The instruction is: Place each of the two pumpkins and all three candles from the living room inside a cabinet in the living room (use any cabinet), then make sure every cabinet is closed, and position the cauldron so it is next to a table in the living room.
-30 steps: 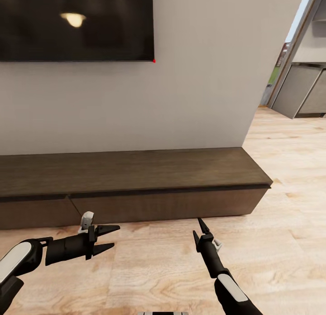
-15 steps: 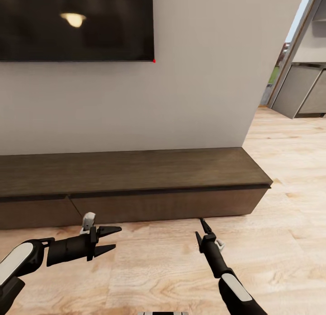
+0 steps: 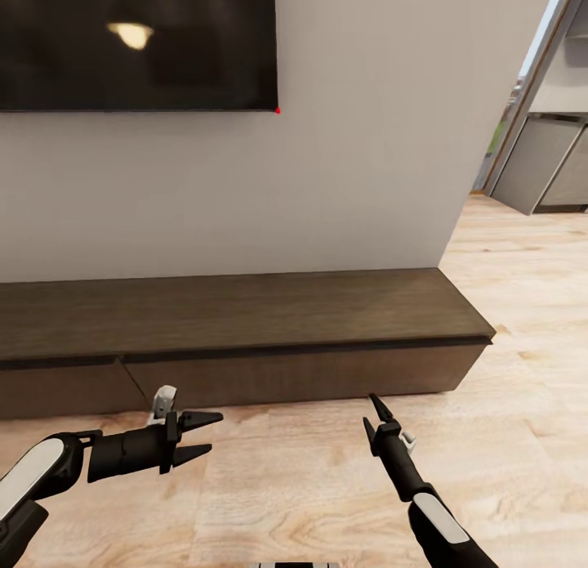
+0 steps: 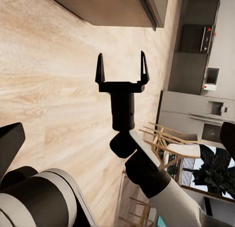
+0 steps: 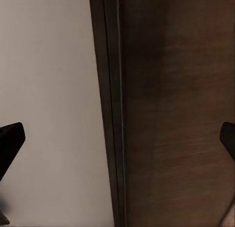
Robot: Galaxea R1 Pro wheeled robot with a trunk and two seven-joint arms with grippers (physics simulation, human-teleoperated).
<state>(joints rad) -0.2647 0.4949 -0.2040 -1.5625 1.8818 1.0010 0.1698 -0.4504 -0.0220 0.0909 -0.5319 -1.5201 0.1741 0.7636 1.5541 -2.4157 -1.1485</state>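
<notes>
Spanning the head view's middle band: cabinet [image 3: 245, 323], long, low and dark brown, set against the wall.
Cabinet fronts: flat and flush, all shut, with a seam between two of them at lower left.
Cabinet end: its right corner stopped at centre right of the frame, where the wall also ended.
Cabinet in right wrist view: dark wood [image 5: 176, 109] filled the right half, a grooved edge ran top to bottom, and pale wall lay to the left.
Left gripper [image 3: 202, 436]: lower left of the head view, pointing right, hovering over the floor just in front of the cabinet; jaws parted a moderate way, holding nothing.
Right gripper [image 3: 373, 413]: lower right of centre, pointing up toward the cabinet front and close to it; fingers spread wide in the left wrist view [image 4: 121, 67], nothing between them.
Right fingertips: dark tips sat at the far left and right edges of the right wrist view, well apart.
Floor [image 3: 327, 486]: light wood planks, across the bottom and up the right side.
Wall [image 3: 367, 143]: plain grey, above the cabinet.
TV [image 3: 135, 41]: black screen in the upper left, reflecting a ceiling lamp.
Doorway: upper right, showing grey kitchen units [image 3: 547, 163].
</notes>
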